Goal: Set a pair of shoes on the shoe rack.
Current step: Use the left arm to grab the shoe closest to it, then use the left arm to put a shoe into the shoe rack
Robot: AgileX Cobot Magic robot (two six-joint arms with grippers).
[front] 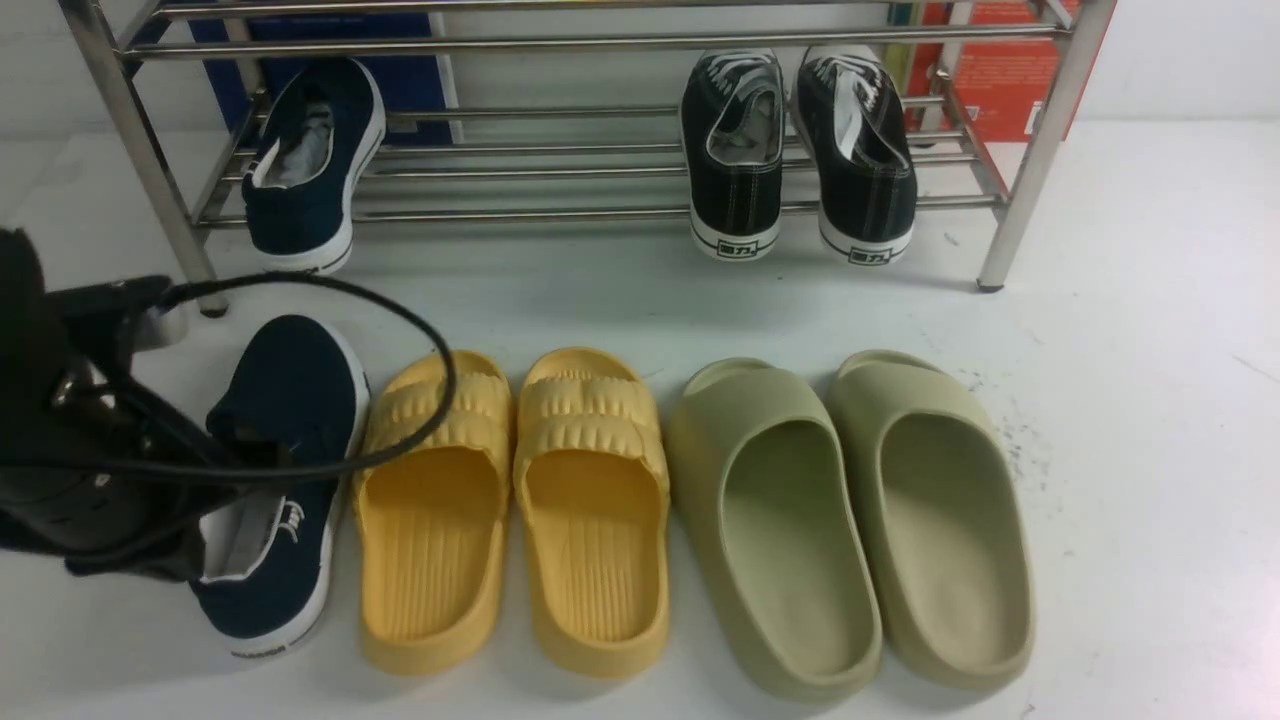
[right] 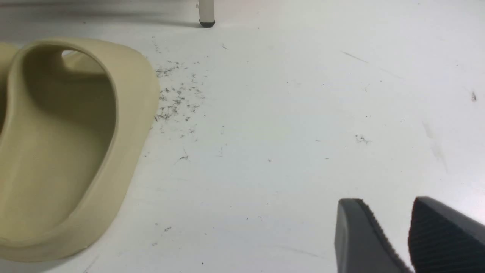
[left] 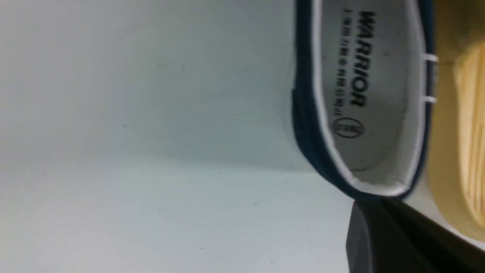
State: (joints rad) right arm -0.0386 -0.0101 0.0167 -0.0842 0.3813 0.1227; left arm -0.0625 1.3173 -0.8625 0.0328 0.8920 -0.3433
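One navy slip-on shoe (front: 310,165) rests on the lower bars of the steel shoe rack (front: 600,43), at its left end. The other navy shoe (front: 285,420) lies on the floor in front, heel towards me. Its white lining and "WARRIOR" insole show in the left wrist view (left: 363,113). My left gripper (front: 200,565) sits at this shoe's heel. In the left wrist view (left: 379,204) its fingers look pressed together at the heel rim. My right gripper (right: 394,212) is slightly open and empty over bare floor, out of the front view.
Black lace-up sneakers (front: 800,150) stand on the rack's right part. Yellow ribbed slides (front: 520,500) lie right beside the floor shoe, olive slides (front: 850,520) to their right. One olive slide (right: 68,144) and a rack leg (right: 206,15) show in the right wrist view.
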